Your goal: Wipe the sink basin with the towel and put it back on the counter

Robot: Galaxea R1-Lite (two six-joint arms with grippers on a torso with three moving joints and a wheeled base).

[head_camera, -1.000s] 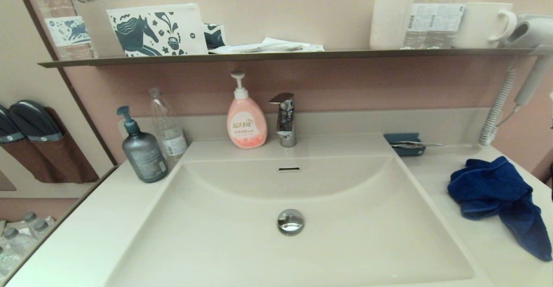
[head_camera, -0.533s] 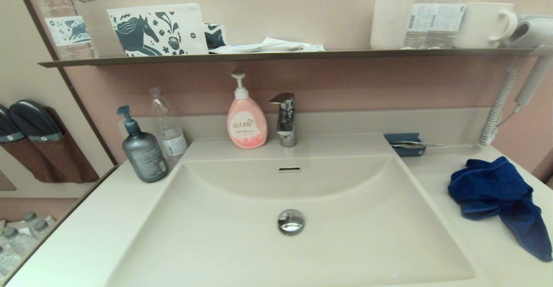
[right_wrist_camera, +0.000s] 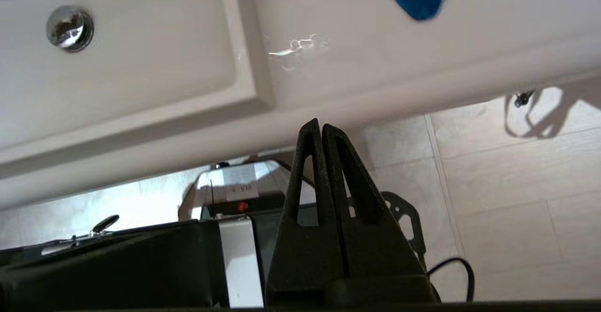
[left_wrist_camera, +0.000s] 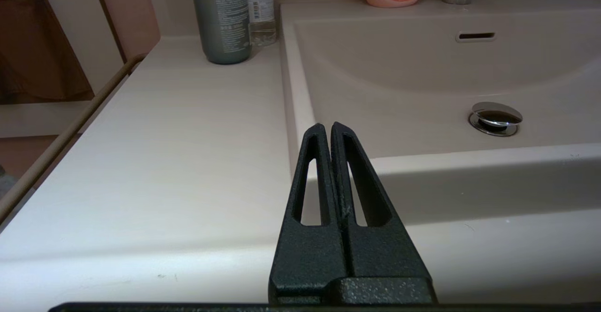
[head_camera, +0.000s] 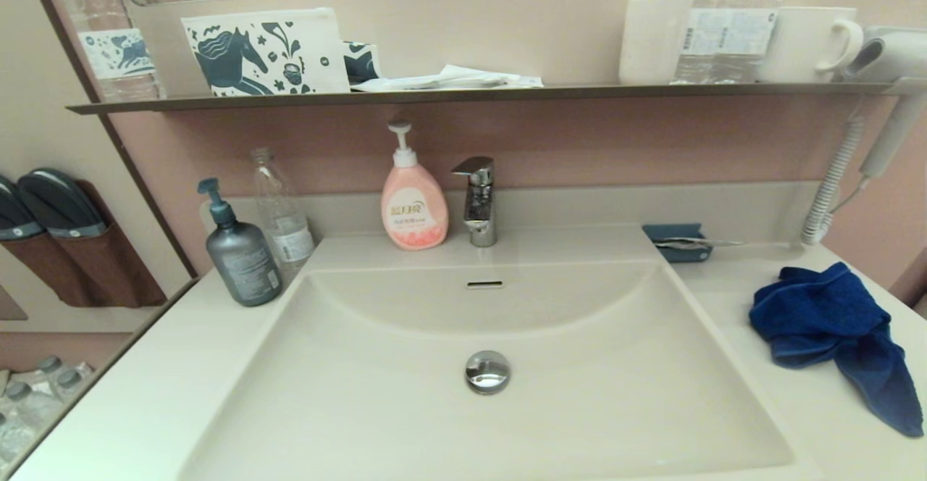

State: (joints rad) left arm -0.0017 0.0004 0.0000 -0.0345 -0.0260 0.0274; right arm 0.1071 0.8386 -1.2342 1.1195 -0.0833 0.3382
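Blue towel (head_camera: 825, 321) near counter (head_camera: 833, 423) edge

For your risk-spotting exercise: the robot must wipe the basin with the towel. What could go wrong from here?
1. The towel lies bunched, one tail near the counter's front edge; a poor grab could drag it off.
2. The teal tray sits just behind the towel and might get knocked.
3. Wiping near the faucet could topple the pink bottle.

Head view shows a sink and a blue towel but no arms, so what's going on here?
Nothing is being handled yet. The towel lies crumpled on the counter to the right of the sink basin, which holds no cloth. The left gripper hangs with jaws shut in front of the counter's front edge. The right gripper, also shut, is moving in front of the counter's front edge.
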